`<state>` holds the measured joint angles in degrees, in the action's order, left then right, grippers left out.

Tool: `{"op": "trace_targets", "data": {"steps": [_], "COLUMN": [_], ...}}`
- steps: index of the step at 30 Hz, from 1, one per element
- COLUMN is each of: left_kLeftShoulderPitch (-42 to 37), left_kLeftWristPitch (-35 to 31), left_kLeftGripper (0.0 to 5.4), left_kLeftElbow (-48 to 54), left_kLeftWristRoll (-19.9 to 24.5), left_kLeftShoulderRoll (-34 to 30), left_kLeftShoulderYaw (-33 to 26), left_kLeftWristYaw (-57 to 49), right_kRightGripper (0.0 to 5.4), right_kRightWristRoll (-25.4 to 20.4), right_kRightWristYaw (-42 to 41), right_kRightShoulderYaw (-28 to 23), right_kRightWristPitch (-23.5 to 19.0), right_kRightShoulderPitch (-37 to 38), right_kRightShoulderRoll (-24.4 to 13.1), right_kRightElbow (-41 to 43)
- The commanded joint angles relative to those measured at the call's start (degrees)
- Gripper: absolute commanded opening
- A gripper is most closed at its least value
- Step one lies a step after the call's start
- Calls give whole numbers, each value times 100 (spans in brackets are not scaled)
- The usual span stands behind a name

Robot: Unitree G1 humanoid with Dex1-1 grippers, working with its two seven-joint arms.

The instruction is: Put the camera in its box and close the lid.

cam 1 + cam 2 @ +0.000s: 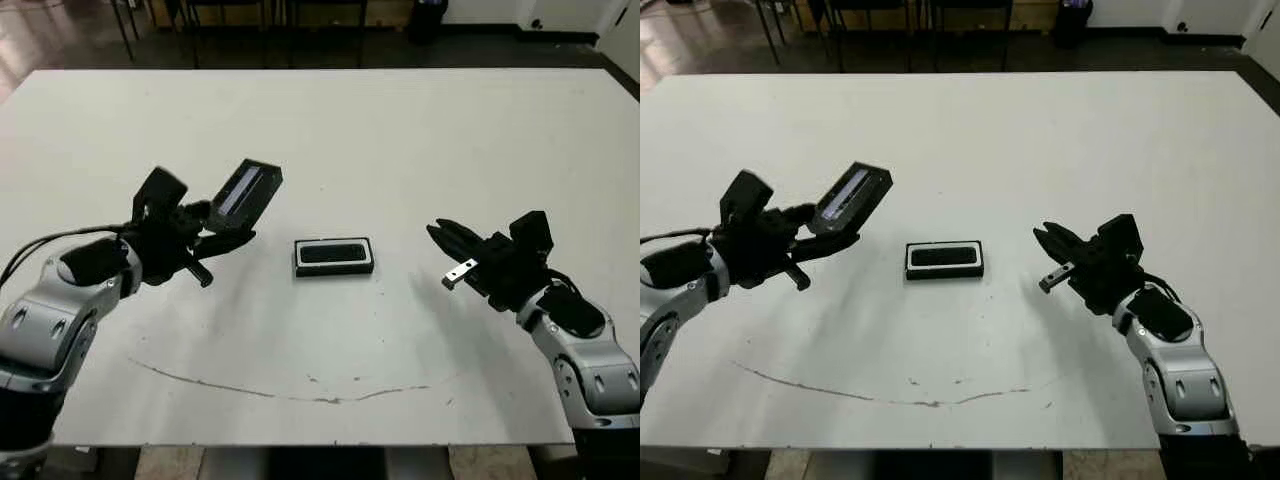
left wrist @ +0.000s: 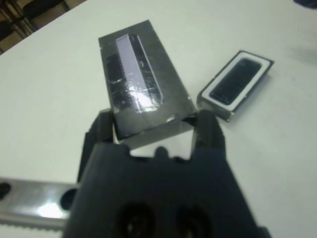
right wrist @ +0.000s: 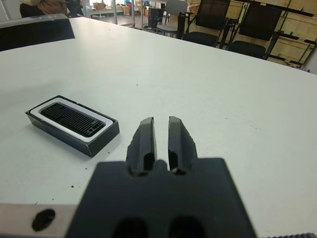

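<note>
- The box (image 1: 334, 256) sits flat near the middle of the tabletop (image 1: 400, 140), a small shallow black tray with square corners, its white lining showing as a rim around the inside, long side running left to right.
- The camera (image 1: 333, 253) lies inside that tray, a slim black bar with rounded ends, filling most of its length.
- The lid (image 1: 247, 190) is up in the air, left of the box and clear of it, tilted steeply, a flat black slab with a long pale strip on its face, pinched at its lower end by the left claw (image 1: 222, 236).
</note>
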<state>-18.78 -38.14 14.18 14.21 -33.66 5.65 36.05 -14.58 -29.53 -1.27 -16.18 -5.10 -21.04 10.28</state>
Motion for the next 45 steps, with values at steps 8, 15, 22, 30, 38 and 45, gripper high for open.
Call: {"op": "trace_targets", "data": {"steps": [8,15,22,30,38,45], "left_kLeftShoulderPitch": [-888,-1601,-1999,-2474,-3128,-3483], "left_kLeftWristPitch": [893,2405,3009,3257,3686,4137], "left_kLeftGripper": [100,99,91,91,91,63], "left_kLeftElbow": [-1524,-3006,-4006,-4902,-5961,-6593], "left_kLeftWristRoll": [-417,-670,-656,-877,-1588,-1990], "left_kLeftShoulderRoll": [8,287,756,867,901,1071], "left_kLeftShoulderYaw": [860,1247,1155,1255,1750,1932], "left_kLeftWristYaw": [1275,2413,2908,3513,4342,4776], "right_kRightGripper": [0,0,0,0,0,0], "right_kRightWristRoll": [9,41,96,88,84,93], "right_kRightWristYaw": [70,69,125,137,120,111], "right_kRightShoulderYaw": [-64,-99,-110,-111,-112,-121], "right_kRightWristPitch": [-225,-198,-258,-277,-274,-251], "right_kRightShoulderPitch": [100,33,47,60,37,78], "right_kRightShoulderRoll": [-86,-110,-165,-189,-200,-218], "right_kRightElbow": [84,-15,31,55,59,94]}}
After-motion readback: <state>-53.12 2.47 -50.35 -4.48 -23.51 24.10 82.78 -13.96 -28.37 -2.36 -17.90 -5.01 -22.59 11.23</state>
